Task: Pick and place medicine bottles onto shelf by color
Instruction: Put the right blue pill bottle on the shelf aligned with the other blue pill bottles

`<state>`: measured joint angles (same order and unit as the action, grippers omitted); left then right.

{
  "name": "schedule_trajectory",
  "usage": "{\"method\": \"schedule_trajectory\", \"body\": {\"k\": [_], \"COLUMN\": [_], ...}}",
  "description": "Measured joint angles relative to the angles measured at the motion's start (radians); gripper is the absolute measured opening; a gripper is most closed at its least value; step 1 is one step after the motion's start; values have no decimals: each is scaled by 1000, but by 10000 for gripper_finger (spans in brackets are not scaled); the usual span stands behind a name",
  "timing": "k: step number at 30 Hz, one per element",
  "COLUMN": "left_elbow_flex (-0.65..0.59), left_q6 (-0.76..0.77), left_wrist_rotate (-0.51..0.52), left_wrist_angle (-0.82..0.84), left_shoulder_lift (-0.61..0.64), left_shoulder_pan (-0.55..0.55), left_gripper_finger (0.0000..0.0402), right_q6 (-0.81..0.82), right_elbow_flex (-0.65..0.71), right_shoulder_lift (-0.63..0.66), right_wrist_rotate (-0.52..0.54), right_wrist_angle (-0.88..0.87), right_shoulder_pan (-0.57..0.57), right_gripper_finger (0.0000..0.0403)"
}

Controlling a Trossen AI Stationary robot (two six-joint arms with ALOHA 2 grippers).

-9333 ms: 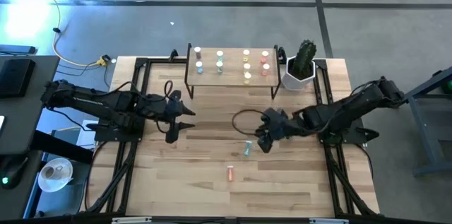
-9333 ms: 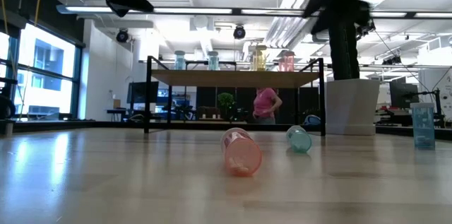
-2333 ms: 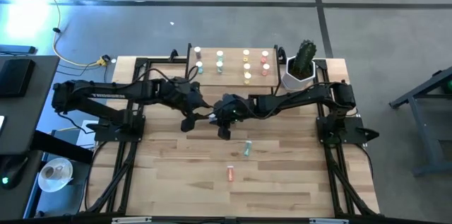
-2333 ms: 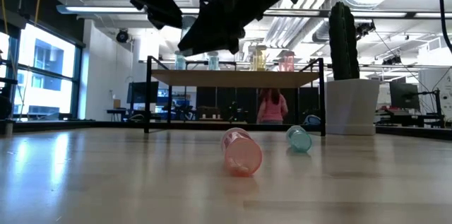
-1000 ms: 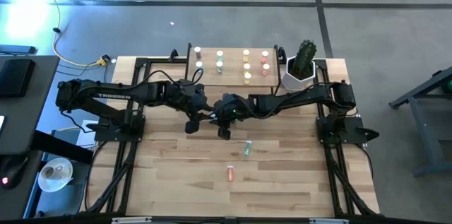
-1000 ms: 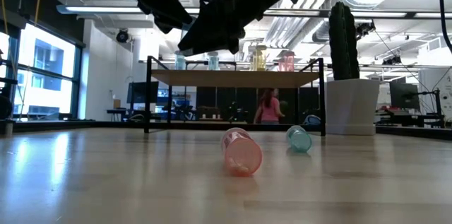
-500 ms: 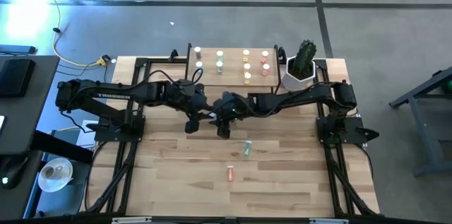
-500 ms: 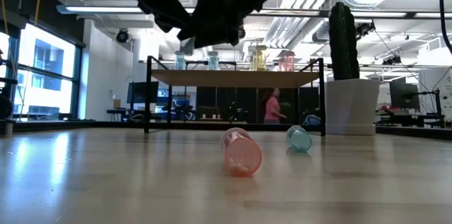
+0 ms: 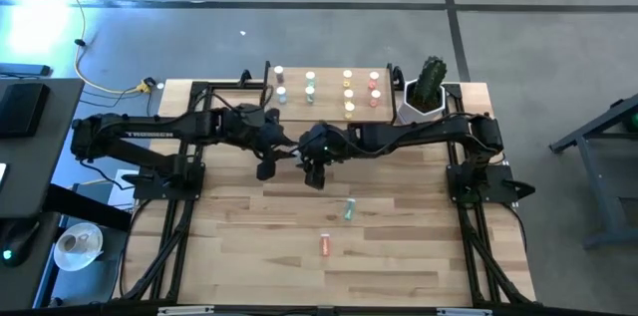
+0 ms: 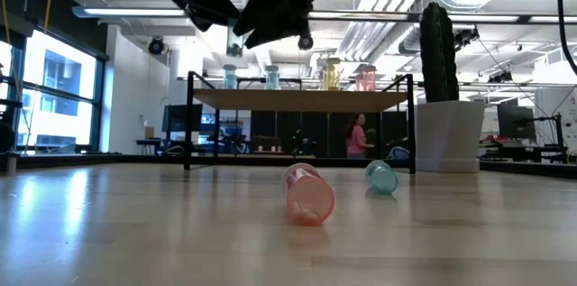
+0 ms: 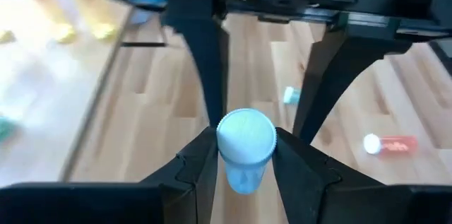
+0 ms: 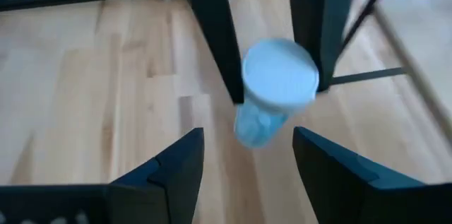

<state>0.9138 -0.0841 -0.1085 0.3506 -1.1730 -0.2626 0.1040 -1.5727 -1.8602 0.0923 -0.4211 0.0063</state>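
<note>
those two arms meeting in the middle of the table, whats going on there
It is a handover in mid-air. The left gripper is shut on a blue bottle with a pale cap. The right gripper faces it with its jaws open on either side of that bottle, not touching it. Behind them the shelf carries upright bottles in four colour columns. A green bottle and a red bottle lie on their sides on the table.
</note>
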Motion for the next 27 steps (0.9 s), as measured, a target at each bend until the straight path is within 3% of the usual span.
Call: {"method": "schedule_trajectory", "body": {"k": [10, 17, 23, 27], "left_elbow_flex": [0, 0, 0, 0], "left_q6": [-25, -76, -92, -92], "left_wrist_rotate": [81, 145, 146, 124], "left_wrist_angle": [64, 73, 72, 71], "left_shoulder_lift": [97, 143, 147, 132], "left_shoulder_pan": [-37, -89, -175, -234], "left_gripper_finger": [113, 113, 113, 113], "right_q6": [-83, -120, -180, -198], "right_elbow_flex": [-127, -302, -430, -478], "right_shoulder_lift": [0, 0, 0, 0], "right_wrist_rotate": [95, 238, 337, 346], "right_wrist_angle": [-89, -277, -373, -414], "right_shoulder_pan": [-2, -2, -10, -25], "right_gripper_finger": [209, 209, 209, 209]}}
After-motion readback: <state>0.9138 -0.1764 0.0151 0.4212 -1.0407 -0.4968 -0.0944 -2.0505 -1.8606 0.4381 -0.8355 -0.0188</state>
